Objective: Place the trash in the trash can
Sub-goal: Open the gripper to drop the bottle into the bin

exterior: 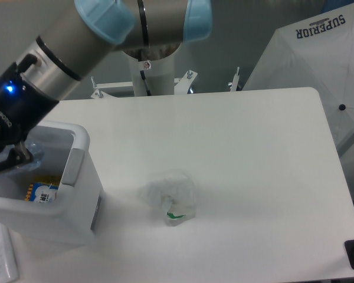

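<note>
Crumpled wrapper [172, 199] far from gripper [9, 158]

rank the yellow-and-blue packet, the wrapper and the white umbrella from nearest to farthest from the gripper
The gripper is down in the trash can at far left.
1. Packet: inside the can, just below the gripper.
2. Wrapper: on the table's middle.
3. Umbrella: beyond the table's right edge.

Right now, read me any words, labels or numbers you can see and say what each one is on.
"SUPERIOR": on the white umbrella, top right.
Sticker on the robot base: red mark, too small to read.
Yellow-and-blue packet inside the bin: print too blurred to read.
Wrapper on the table: green spot, no legible text.
</note>
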